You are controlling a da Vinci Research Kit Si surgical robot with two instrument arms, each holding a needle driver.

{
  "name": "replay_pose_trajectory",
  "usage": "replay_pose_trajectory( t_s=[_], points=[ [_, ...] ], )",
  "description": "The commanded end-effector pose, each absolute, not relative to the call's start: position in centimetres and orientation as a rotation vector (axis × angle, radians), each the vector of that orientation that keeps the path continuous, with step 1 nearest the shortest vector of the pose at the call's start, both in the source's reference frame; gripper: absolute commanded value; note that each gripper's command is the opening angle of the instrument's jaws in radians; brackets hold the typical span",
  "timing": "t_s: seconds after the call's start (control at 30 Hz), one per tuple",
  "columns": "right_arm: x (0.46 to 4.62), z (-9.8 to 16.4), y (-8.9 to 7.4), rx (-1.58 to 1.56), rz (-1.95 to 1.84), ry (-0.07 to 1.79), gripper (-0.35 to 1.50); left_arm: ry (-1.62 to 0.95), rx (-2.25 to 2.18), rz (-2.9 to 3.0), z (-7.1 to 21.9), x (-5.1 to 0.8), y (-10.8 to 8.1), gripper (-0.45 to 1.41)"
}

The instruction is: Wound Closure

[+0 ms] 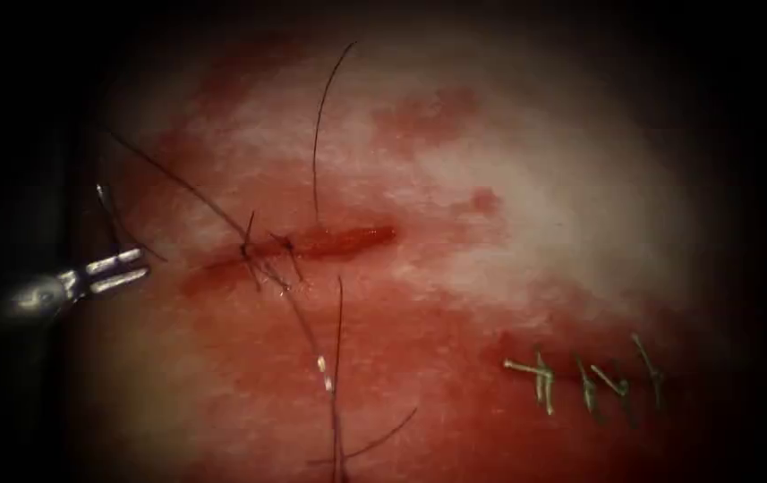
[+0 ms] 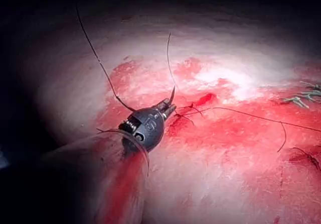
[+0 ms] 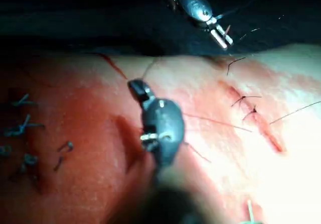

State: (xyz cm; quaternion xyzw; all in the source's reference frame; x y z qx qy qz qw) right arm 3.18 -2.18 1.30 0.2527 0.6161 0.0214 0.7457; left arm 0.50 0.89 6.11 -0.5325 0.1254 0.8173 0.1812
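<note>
The cut (image 1: 338, 240) runs across the tissue (image 1: 526, 197), with two dark stitches (image 1: 249, 252) at its left end. Thread (image 1: 177, 183) runs from the upper left through the stitches and down past the cut. On that lower run the thread is nearly straight, with bright glints. My left tool (image 1: 125, 271) hovers left of the cut, jaws slightly apart, beside a loose thread end (image 2: 172, 91) with nothing clearly held. My right tool (image 3: 137, 88) hangs over the tissue, its jaws together, with a thread (image 3: 215, 122) passing near it.
A row of older pale stitches (image 1: 584, 380) sits at the lower right of the tissue. Red fluid (image 1: 419, 116) stains the surface around and above the cut. Loose thread ends (image 1: 320, 116) stand up above and below the cut.
</note>
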Motion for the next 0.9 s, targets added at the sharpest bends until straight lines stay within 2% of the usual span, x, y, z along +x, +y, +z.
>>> replay_pose_trajectory(
  t_s=[0.03, 0.07, 0.1, 0.13, 0.17, 0.23, 0.43, 0.6, 0.67, 0.9],
  points=[
    [3.28, 1.3, -2.2, 0.555, 0.047, 1.352, -0.35, 0.354, -1.505, 2.306, 6.2, 0.46, 0.9, -0.45],
    [3.29, 1.4, -2.1, 0.533, 0.066, 1.341, -0.28, 0.354, -1.505, 2.306, 6.2, 0.46, 0.9, -0.45],
    [3.3, 1.4, -2.1, 0.509, 0.086, 1.328, 0.17, 0.354, -1.505, 2.306, 6.2, 0.46, 0.9, -0.45],
    [3.3, 1.4, -2.1, 0.481, 0.114, 1.324, 0.51, 0.354, -1.505, 2.306, 6.2, 0.46, 0.9, -0.45],
    [3.28, 1.5, -2.0, 0.427, 0.171, 1.317, 1.06, 0.354, -1.505, 2.306, 6.2, 0.47, 0.9, -0.45],
    [3.24, 1.6, -1.8, 0.373, 0.214, 1.293, 1.23, 0.354, -1.505, 2.307, 6.2, 0.47, 0.9, -0.45],
    [3.03, 1.9, -1.5, 0.291, 0.271, 1.268, 1.35, 0.352, -1.497, 2.305, 6.2, 0.53, 0.9, -0.45],
    [2.75, 2.1, -1.2, 0.224, 0.294, 1.261, 1.26, 0.353, -1.49, 2.3, 6.2, 0.59, 0.9, -0.45],
    [2.74, 2.4, -1.0, 0.192, 0.337, 1.25, 1.21, 0.354, -1.489, 2.3, 6.2, 0.58, 0.9, -0.45],
    [2.9, 3.0, -0.7, 0.103, 0.36, 1.24, 1.23, 0.352, -1.489, 2.295, 6.3, 0.57, 1.0, -0.45]
  ],
)
